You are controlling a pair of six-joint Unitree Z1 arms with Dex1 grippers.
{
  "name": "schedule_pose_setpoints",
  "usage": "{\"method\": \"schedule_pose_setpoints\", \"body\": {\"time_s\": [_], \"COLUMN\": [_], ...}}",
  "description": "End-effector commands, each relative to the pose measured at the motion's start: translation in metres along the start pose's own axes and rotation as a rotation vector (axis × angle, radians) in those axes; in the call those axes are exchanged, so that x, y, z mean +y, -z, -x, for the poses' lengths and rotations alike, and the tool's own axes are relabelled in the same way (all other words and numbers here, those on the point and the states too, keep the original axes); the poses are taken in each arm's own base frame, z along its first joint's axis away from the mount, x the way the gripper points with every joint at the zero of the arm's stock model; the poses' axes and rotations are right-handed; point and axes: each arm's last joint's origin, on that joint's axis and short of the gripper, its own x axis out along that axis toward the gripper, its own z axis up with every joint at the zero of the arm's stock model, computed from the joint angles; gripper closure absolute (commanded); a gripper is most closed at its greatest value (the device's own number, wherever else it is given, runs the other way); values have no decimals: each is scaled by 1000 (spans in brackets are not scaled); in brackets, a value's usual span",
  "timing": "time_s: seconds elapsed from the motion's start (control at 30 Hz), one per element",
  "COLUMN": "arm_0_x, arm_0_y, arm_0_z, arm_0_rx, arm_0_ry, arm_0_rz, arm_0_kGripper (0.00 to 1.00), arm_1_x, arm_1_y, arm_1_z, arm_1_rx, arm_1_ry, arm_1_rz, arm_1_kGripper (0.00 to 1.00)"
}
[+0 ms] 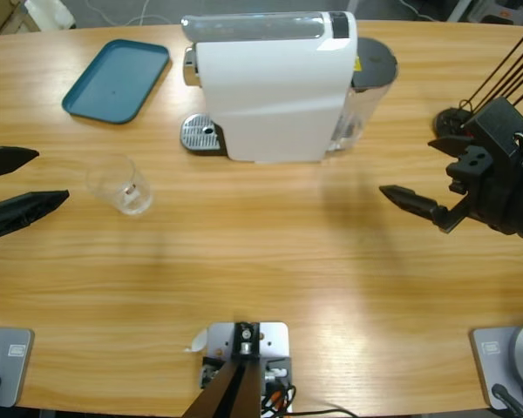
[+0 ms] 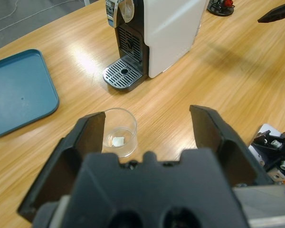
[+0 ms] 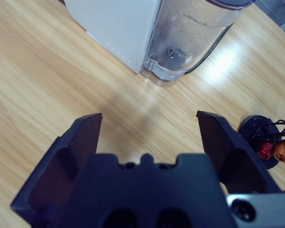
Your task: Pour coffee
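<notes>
- The left gripper [image 2: 147, 128] stands wide open and empty, its two black jaws spread with a clear glass tumbler [image 2: 119, 132] just ahead of them, nearer one jaw, not touching either
- In the high view the left gripper [image 1: 30, 181] reaches in from the left edge, its jaws lying low over the table [image 1: 270, 287] and pointing toward the tumbler [image 1: 122, 184], which stands upright just beside their tips
- The coffee cannot be made out; the tumbler looks nearly empty, with only a pale square patch showing at its base
- The right gripper [image 3: 149, 130] is also spread wide and holds nothing, facing bare wood and the clear water tank [image 3: 190, 38] at the back of the white coffee machine [image 3: 116, 26]
- In the high view the right gripper [image 1: 436, 187] comes in from the right edge, one jaw pointing left, well apart from the machine [image 1: 270, 87]
- The machine's metal drip tray [image 2: 124, 74] faces the tumbler, near it but apart
- A blue tray [image 1: 118, 80] lies near the table's far left
</notes>
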Motion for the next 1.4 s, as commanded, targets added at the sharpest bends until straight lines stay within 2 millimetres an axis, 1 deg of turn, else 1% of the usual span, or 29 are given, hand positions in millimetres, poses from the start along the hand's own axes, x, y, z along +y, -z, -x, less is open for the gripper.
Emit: {"method": "schedule_pose_setpoints", "body": {"time_s": [0.03, 0.23, 0.33, 0.4, 0.47, 0.53, 0.6, 0.7, 0.77, 0.83, 0.9, 1.0, 1.03, 1.1, 1.2, 1.27, 1.33, 1.4], "arm_0_x": [2, 2, 2, 2, 6, 9, 13, 21, 31, 44, 61, 91, 98, 107, 113, 115, 115, 112], "arm_0_y": [13, 12, 7, -4, -20, -34, -51, -78, -98, -108, -112, -111, -111, -109, -102, -96, -90, -87], "arm_0_z": [-4, -4, -5, -2, 4, 8, 3, -17, -40, -60, -77, -102, -113, -130, -151, -168, -183, -192], "arm_0_rx": [47, 48, 39, 38, 41, 21, 11, 7, 12, 10, -14, -44, -55, -59, -41, -1, 30, 49], "arm_0_ry": [-16, -16, -23, -28, -51, -13, 56, 162, 225, 260, 282, 265, 263, 269, 293, 364, 404, 433], "arm_0_rz": [4, 4, 33, 65, 136, 218, 300, 362, 471, 589, 663, 778, 811, 874, 954, 999, 1019, 1027], "arm_0_kGripper": [230, 230, 213, 207, 197, 207, 211, 211, 211, 209, 211, 211, 211, 216, 216, 216, 216, 216], "arm_1_x": [-1, -1, -1, -1, -1, 0, 0, 0, 0, 0, -1, -1, -1, -2, -2, -2, -1, 0], "arm_1_y": [9, 8, 8, 8, 8, 8, 7, 8, 7, 7, 7, 8, 8, 8, 8, 8, 7, 7], "arm_1_z": [-5, -6, -5, -5, -5, -5, -6, -6, -6, -5, -5, -3, -3, -3, -2, -2, -4, -4], "arm_1_rx": [30, 31, 27, 25, 27, 28, 30, 30, 29, 28, 26, 19, 18, 17, 13, 14, 20, 22], "arm_1_ry": [26, 26, 23, 19, 18, 17, 16, 16, 16, 16, 14, 14, 14, 14, 15, 15, 10, 3], "arm_1_rz": [1, 0, -3, -5, -4, -3, -3, -3, -3, -3, -4, -7, -8, -8, -9, -9, -6, -5], "arm_1_kGripper": [133, 133, 133, 133, 138, 138, 138, 138, 138, 138, 138, 138, 138, 138, 138, 138, 138, 138]}}
